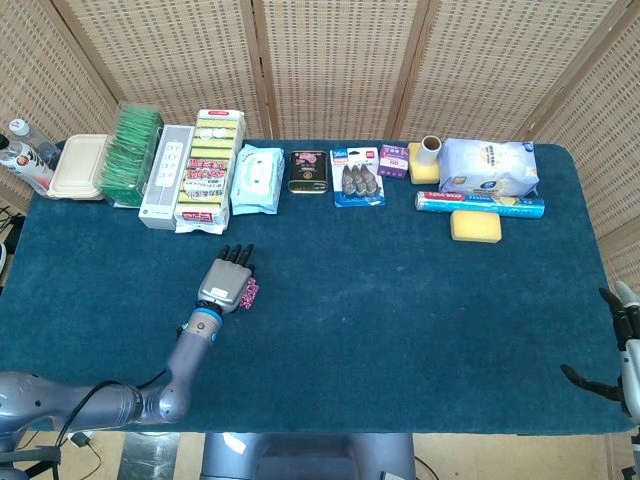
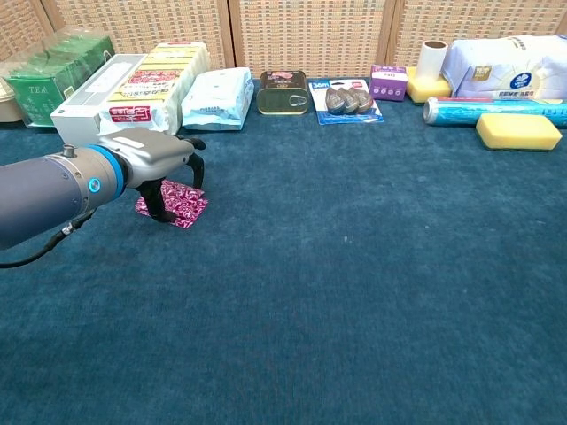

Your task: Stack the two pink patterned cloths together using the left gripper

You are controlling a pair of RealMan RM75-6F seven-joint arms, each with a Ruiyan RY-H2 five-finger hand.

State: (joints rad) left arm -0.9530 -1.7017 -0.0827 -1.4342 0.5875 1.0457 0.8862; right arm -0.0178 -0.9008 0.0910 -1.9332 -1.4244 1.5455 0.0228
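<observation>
A pink patterned cloth [image 1: 249, 293] [image 2: 187, 206] lies flat on the blue table cover [image 1: 400, 300], left of the middle. Only one pink patch shows, and I cannot tell whether it is one layer or two. My left hand [image 1: 226, 283] [image 2: 149, 160] arches over it from the near side and hides most of it in the head view. Its fingers [image 2: 159, 205] are apart and curve down onto the cloth's left part, with nothing lifted. My right hand [image 1: 622, 352] shows only at the far right table edge, fingers spread, holding nothing.
Along the far edge stand a green tea box [image 2: 49, 78], a white box [image 2: 89, 96], sponge packs [image 2: 155, 80], a wipes pack [image 2: 213, 96], a tin [image 2: 283, 92], a blister pack [image 2: 345, 99], a foil roll [image 2: 492, 109] and a yellow sponge [image 2: 518, 130].
</observation>
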